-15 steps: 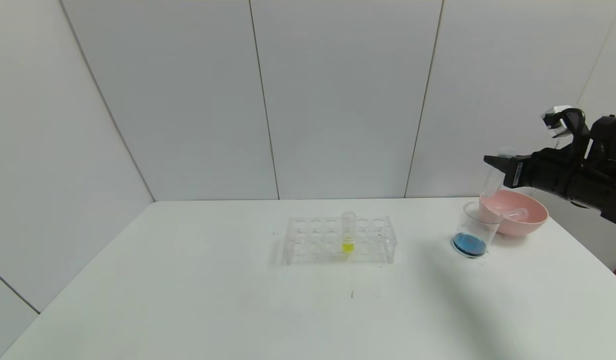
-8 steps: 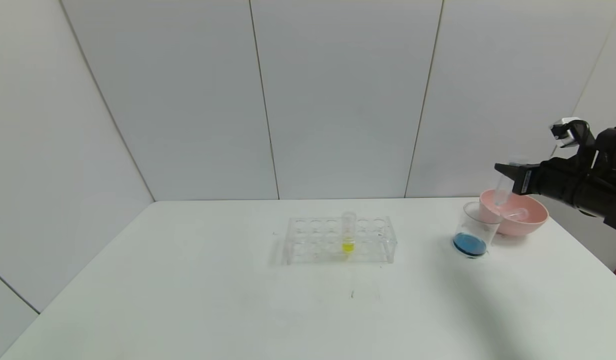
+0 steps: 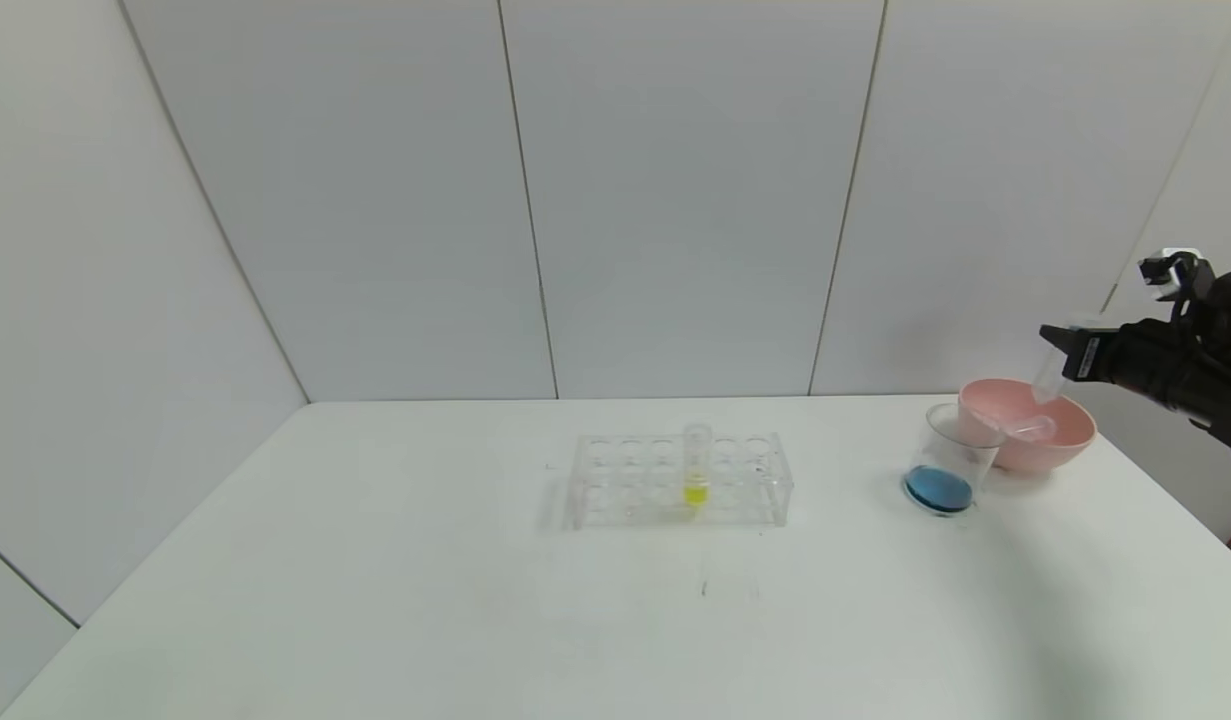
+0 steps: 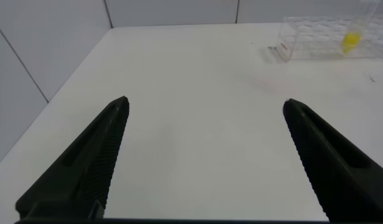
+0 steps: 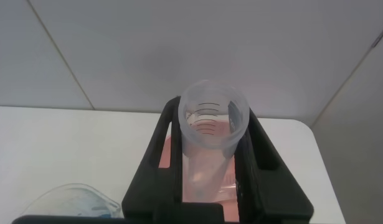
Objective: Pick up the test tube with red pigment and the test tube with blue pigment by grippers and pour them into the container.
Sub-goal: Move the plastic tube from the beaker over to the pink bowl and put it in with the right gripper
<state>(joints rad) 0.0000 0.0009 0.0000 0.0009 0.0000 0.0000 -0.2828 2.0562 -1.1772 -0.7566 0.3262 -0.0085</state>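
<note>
Your white table carries the pink round plastic bowl and clear tapered plastic cup, now blue-bottomed. The right gripper, clamped on an emptied clear test tube, has swung from cup to bowl: discard next. The left gripper hangs apart.

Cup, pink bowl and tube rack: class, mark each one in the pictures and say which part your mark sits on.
cup (image 3: 965,432): head view, clear wall above the blue liquid.
pink bowl (image 3: 1067,441): head view, outer wall, robot's right side.
tube rack (image 3: 635,480): head view, clear front wall.
</note>
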